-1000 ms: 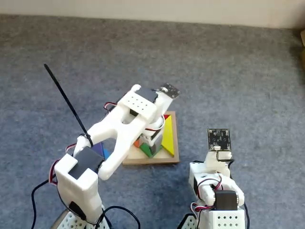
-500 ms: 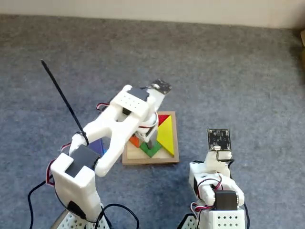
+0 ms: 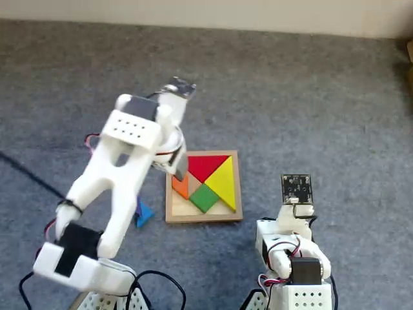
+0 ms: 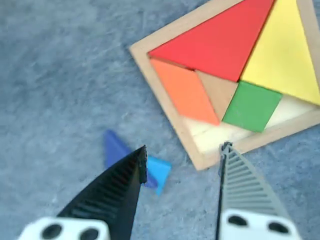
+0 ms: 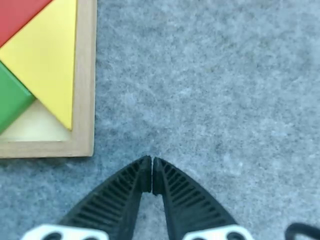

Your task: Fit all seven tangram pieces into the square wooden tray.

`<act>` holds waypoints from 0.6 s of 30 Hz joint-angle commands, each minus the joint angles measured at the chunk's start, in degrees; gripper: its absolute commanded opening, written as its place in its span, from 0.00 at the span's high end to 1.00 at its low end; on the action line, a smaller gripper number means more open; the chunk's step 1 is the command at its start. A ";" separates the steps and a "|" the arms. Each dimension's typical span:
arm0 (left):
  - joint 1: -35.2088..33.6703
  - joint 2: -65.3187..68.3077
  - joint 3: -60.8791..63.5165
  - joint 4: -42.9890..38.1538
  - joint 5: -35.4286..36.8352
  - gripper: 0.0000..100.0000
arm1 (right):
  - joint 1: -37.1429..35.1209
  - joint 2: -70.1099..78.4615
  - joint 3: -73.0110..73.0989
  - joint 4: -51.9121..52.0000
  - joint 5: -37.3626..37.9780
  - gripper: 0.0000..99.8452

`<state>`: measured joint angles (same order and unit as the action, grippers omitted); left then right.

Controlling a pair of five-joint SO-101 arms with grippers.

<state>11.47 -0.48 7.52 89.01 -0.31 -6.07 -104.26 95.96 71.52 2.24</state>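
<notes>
One gripper (image 4: 184, 148) agape by tray (image 4: 162, 95) corner

High overhead view; left wrist view close above shared tray (image 4: 169, 107), right one mostly carpet beside it

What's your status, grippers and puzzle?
Left gripper open, empty, near tray. Right gripper shut, empty. Tray holds five pieces; blue pieces outside on carpet. Nothing blocking.

Under left pincer (image 4: 184, 148) the tray (image 3: 203, 219) rim, beyond its tips three triangles (image 4: 220, 40), square (image 4: 251, 106) and parallelogram (image 4: 186, 91) in tray, two loose pieces (image 4: 115, 149) on carpet (image 3: 322, 97) beside one finger, right pincer (image 5: 151, 162) off tray's opposite side
</notes>
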 commanded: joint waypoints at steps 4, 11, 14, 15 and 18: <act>-7.69 -6.20 4.62 0.53 -0.18 0.76 | 0.84 -1.01 6.73 0.22 0.53 0.98; -12.88 -6.20 18.77 -10.37 -4.40 0.76 | 0.84 -1.01 6.73 0.22 0.53 0.98; -14.99 -6.20 25.19 -15.21 -5.98 0.76 | 0.84 -1.01 6.73 0.22 0.53 0.98; -15.87 -6.20 26.95 -16.70 -6.86 0.76 | 0.84 -1.01 6.73 0.22 0.53 0.98; -19.56 -6.11 30.90 -19.96 -10.81 0.76 | 0.84 -1.01 6.73 0.22 0.53 0.98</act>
<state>-3.56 -4.26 34.95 73.36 -6.73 -6.07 -104.26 95.96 71.52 2.24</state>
